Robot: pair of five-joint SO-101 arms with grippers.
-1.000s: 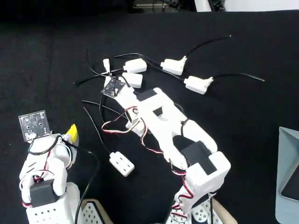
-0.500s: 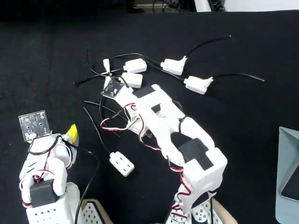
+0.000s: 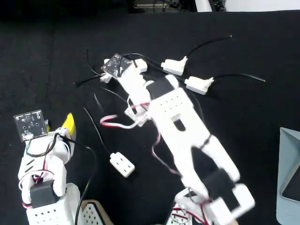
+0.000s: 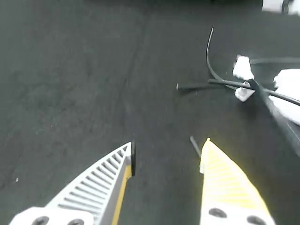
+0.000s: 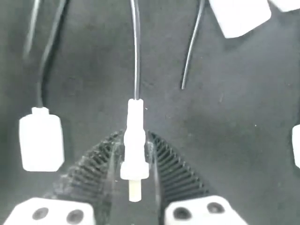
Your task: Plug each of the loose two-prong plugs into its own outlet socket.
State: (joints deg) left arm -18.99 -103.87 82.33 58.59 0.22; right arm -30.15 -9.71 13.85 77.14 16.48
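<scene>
My right gripper (image 5: 134, 138) is shut on a thin white two-prong plug (image 5: 134, 149), whose black cable (image 5: 136, 51) runs away from the fingers. A white outlet socket (image 5: 41, 142) lies close beside it and another (image 5: 239, 16) farther off. From above, the right arm (image 3: 173, 112) stretches to the back left of the black table, over a socket (image 3: 139, 64). Two sockets (image 3: 175, 65) (image 3: 199, 84) lie behind it and one (image 3: 123, 164) lies near the front. My left gripper (image 4: 168, 145) is open above bare cloth at the front left, well short of a small white plug (image 4: 241, 75).
Loose black cables (image 3: 93, 70) cross the table at the back left. A grey-blue bin (image 3: 288, 178) stands at the right edge. The left arm's yellow finger (image 3: 69, 123) points toward the back. The black cloth (image 3: 248, 122) between the arm and the bin is bare.
The right arm has risen, its wrist now higher over the sockets at the back left. The left arm has turned slightly.
</scene>
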